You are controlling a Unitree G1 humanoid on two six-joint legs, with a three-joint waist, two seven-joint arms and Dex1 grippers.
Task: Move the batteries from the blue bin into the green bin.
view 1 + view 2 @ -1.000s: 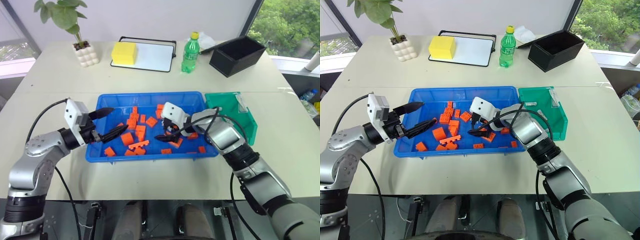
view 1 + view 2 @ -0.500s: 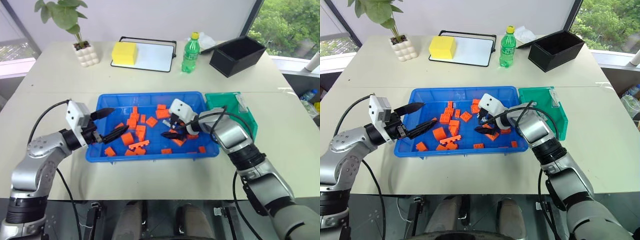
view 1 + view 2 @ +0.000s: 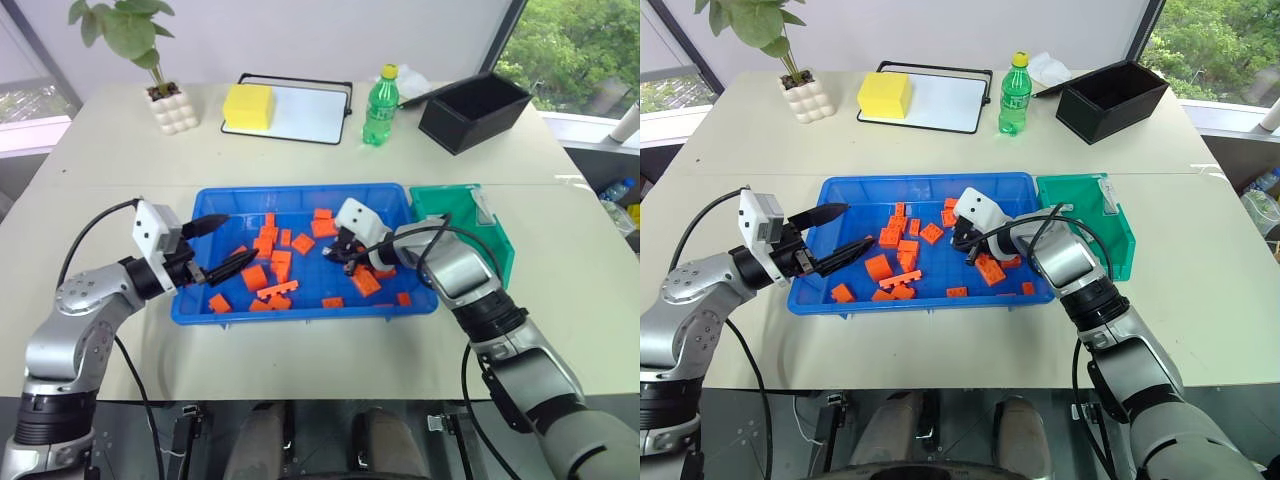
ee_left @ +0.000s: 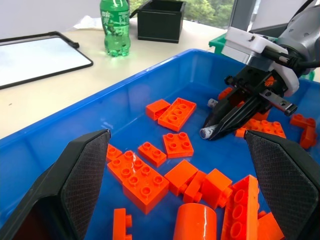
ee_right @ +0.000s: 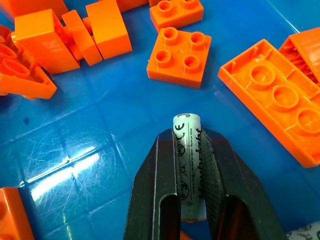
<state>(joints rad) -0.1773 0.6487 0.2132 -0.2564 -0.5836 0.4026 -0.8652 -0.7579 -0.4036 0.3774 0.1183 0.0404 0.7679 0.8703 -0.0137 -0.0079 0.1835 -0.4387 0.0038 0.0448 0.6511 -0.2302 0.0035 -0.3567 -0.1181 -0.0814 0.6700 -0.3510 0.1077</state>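
The blue bin [image 3: 300, 192] lies mid-table, scattered with orange blocks. My right gripper [image 3: 337, 256] reaches into its right half, shut on a silvery-white battery [image 5: 189, 170] that lies lengthwise between the fingers, its end poking out past the tips just above the bin floor. The left wrist view shows that battery [image 4: 206, 132] at the tip of the right gripper [image 4: 216, 126]. A second battery [image 5: 306, 233] lies close beside it. The green bin [image 3: 470, 215] adjoins the blue bin's right end and has a battery [image 3: 1061, 208] in it. My left gripper [image 3: 224, 245] hovers open over the blue bin's left end, holding nothing.
Orange blocks [image 3: 268, 275] lie thickest in the bin's middle and around the right gripper. At the table's back stand a green bottle [image 3: 380, 105], a black box [image 3: 473, 110], a yellow sponge [image 3: 248, 105] on a white board, and a potted plant [image 3: 168, 108].
My right gripper, open a moment ago, has shut on the battery. The left arm has stayed where it was.
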